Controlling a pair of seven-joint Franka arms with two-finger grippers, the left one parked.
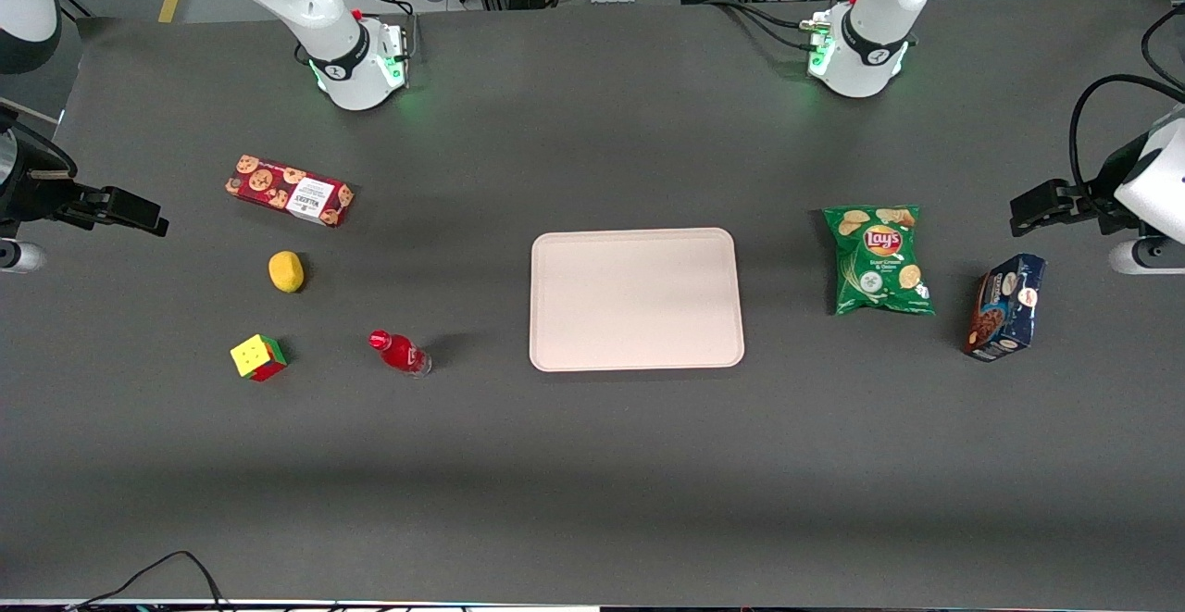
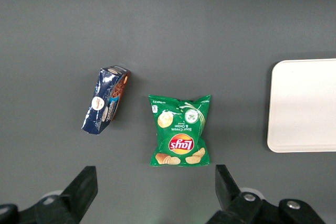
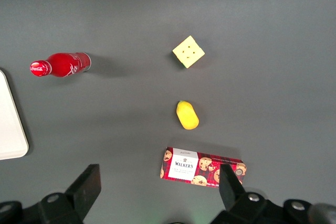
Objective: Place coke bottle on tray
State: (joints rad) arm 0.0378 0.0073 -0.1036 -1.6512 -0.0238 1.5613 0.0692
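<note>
Nothing done yet. Coke bottle (image 1: 400, 354) upright on surface (image 1: 592, 464), near tray (image 1: 546, 353), apart from it. Tray bare. Claw (image 3: 157, 190) high over cookie box (image 3: 202, 166), fingers wide apart, holding nothing. Grasp, carry, placement all remaining.

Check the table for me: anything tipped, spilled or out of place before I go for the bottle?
Nothing is spilled or damaged. The coke bottle seems to stand upright on the table beside the tray, which holds nothing yet. The cookie box lies flat. The gripper is open at the working arm's end of the table.
</note>
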